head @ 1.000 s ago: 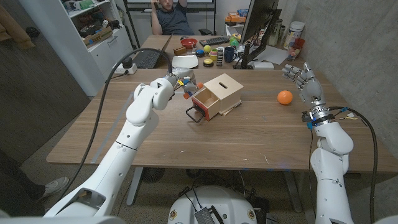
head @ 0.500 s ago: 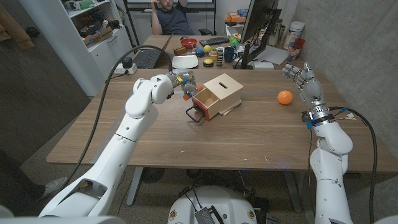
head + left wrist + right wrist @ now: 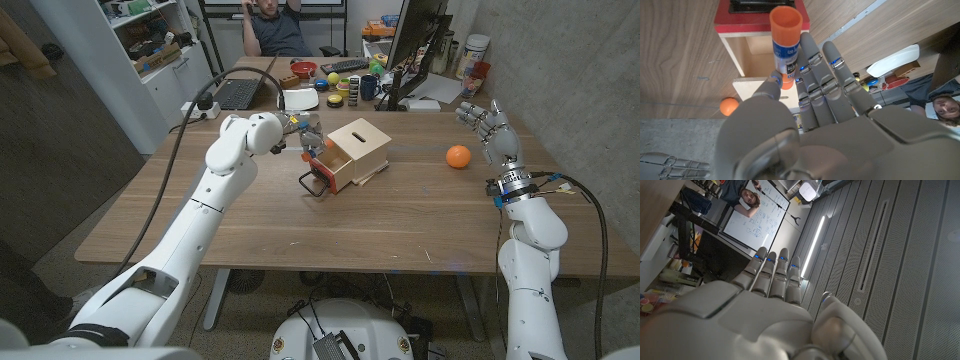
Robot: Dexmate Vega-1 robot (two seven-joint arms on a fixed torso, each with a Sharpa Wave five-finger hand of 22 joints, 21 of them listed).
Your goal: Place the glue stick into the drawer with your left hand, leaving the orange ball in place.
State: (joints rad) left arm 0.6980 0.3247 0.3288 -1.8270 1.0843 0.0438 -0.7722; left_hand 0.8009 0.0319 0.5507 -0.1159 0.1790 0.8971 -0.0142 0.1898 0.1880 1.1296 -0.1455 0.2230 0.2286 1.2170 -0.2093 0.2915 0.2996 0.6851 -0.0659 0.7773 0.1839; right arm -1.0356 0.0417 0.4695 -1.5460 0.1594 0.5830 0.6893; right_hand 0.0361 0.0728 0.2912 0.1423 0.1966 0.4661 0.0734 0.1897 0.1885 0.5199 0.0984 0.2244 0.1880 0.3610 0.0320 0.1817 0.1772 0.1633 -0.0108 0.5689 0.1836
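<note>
Your left robot hand (image 3: 815, 100) pinches the glue stick (image 3: 785, 45) right over the open drawer (image 3: 760, 55), lined up for the drop; your right robot hand (image 3: 490, 125) waits with fingers spread, to the right of the orange ball (image 3: 458, 156) on the table (image 3: 400, 230)

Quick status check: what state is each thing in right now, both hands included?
Orange-capped glue stick: held over the open drawer, not released.
Wooden box's red-fronted drawer: pulled open.
Orange ball: on the table, untouched.
Left hand: grips the glue stick.
Right hand: raised, fingers apart, holding nothing.
</note>
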